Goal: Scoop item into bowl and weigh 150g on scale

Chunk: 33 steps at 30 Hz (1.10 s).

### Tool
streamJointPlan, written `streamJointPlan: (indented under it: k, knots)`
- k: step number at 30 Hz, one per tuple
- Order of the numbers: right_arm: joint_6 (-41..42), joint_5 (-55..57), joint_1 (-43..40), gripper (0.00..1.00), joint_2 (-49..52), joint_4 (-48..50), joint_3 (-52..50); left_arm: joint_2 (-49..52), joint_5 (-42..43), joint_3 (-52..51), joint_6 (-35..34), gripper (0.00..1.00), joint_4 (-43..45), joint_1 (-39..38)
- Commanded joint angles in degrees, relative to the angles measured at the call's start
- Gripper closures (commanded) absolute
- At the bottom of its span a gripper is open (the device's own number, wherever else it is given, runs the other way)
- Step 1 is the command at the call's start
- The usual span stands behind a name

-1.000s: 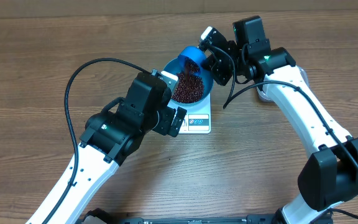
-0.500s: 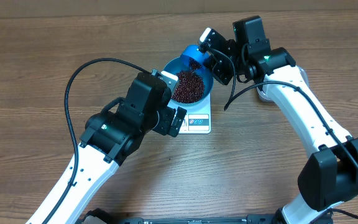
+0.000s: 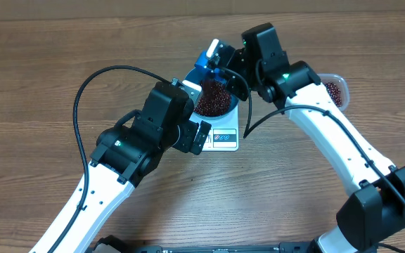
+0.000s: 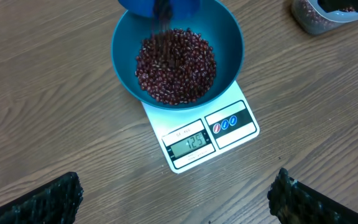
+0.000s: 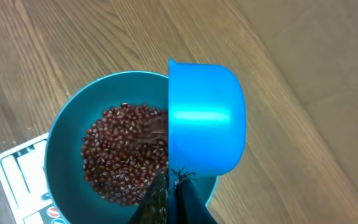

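The blue bowl (image 4: 229, 43) stands on the white scale (image 4: 232, 127), holding a heap of red-brown beans (image 4: 176, 62). My right gripper (image 5: 174, 193) is shut on the handle of a small blue scoop (image 5: 207, 118), which is tipped on its side over the bowl's far rim (image 3: 206, 62). Beans fall from the scoop (image 4: 157, 6) onto the heap. My left gripper (image 4: 176, 208) hangs open over bare table in front of the scale, with its fingers (image 4: 42, 199) wide apart and nothing between them. The scale's display (image 4: 189, 142) is lit.
A clear plastic tub (image 3: 334, 89) with more beans stands on the table to the right of the bowl, and its corner (image 4: 322, 15) shows in the left wrist view. Wooden tabletop surrounds the scale. My left arm (image 3: 139, 140) lies close to the scale's left side.
My right arm has swung left and uncovered the tub. The scoop has tipped a little further over the bowl's far rim, and beans still pour out. The left arm has not moved.
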Motion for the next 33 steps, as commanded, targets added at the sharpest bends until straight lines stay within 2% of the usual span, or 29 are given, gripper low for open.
streamJointPlan:
  k: [1, 6, 9, 15, 20, 23, 29, 33]
  knots:
    - [-0.5, 5.1, 0.7, 0.96, -2.0, 0.3, 1.2, -0.6, 0.5, 1.3, 1.3, 0.01, 0.3, 0.0]
    - [-0.3, 5.4, 1.1, 0.96, -2.0, 0.4, 1.2, -0.6, 0.5, 1.3, 1.3, 0.00, 0.3, 0.0]
    - [3.1, 5.4, 1.0, 0.96, -2.1, 0.4, 1.2, -0.6, 0.5, 1.3, 1.3, 0.01, 0.2, 0.0]
    - [20.6, 5.2, 0.3, 0.96, -3.8, -0.9, 1.2, -0.6, 0.5, 1.3, 1.3, 0.00, 0.3, 0.0]
    - [28.0, 5.9, -0.1, 0.96, -8.2, -2.9, 1.2, -0.6, 0.5, 1.3, 1.3, 0.01, 0.3, 0.0]
    - [31.5, 10.4, -0.7, 0.96, -11.0, -3.8, 1.2, -0.6, 0.5, 1.3, 1.3, 0.01, 0.3, 0.0]
    - [37.9, 26.9, -4.8, 0.96, -12.9, -8.4, 1.2, -0.6, 0.5, 1.3, 1.3, 0.00, 0.3, 0.0]
    - [40.3, 29.0, -9.6, 0.96, -11.7, -12.9, 1.2, -0.6, 0.5, 1.3, 1.3, 0.00, 0.3, 0.0]
